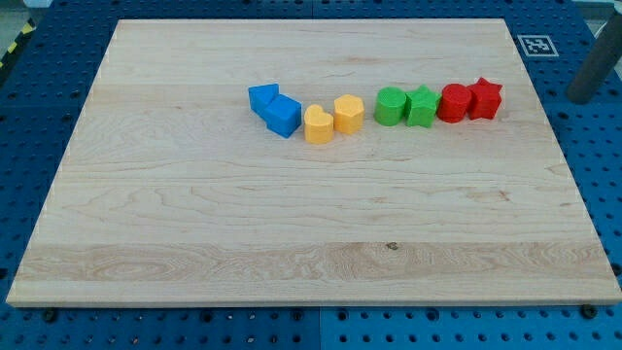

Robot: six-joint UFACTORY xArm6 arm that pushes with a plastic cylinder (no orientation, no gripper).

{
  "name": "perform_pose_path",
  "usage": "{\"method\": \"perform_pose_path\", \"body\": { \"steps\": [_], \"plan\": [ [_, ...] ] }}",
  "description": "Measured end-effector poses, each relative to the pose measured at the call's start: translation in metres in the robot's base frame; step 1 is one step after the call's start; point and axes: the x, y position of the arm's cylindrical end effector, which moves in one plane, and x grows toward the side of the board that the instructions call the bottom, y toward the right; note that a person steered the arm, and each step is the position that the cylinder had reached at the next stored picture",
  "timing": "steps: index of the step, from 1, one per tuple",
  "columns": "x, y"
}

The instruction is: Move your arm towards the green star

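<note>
The green star [422, 106] lies on the wooden board [292, 224], in a row of blocks right of the middle near the view's top. A green round block [391, 105] touches its left side and a red round block [453, 102] touches its right side. The rod shows blurred at the view's right edge, off the board. My tip [581, 98] is well to the right of the green star, beyond the red star [484, 98].
Left of the green blocks lie a yellow hexagon-like block [349, 114], a yellow heart [318, 124], a blue cube [284, 116] and another blue block [260, 97]. A black-and-white marker [536, 45] sits off the board's top right corner.
</note>
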Motion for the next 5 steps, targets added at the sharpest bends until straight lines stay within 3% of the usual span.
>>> {"method": "perform_pose_path", "body": {
  "steps": [2, 5],
  "plan": [
    [0.072, -0.006],
    [0.112, -0.140]
  ]
}}
